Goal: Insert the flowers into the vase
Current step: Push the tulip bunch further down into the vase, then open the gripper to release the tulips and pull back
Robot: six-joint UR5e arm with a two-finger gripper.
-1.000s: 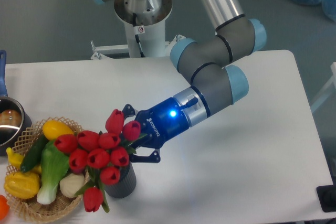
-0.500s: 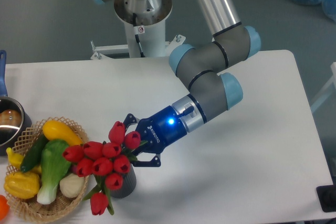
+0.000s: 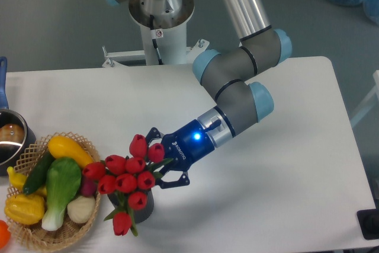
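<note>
I am putting the flowers (image 3: 127,179) into the vase (image 3: 142,204). My gripper (image 3: 159,167) is right above the vase, and its fingers look pinched on the bunch near the stems. The red heads sit over the vase and lean toward the basket (image 3: 26,235) beside it. I think the stems are partly in. Next I need to let go gently, then back away. The flowers hide the vase's mouth, so I cannot see how deep the stems go.
</note>
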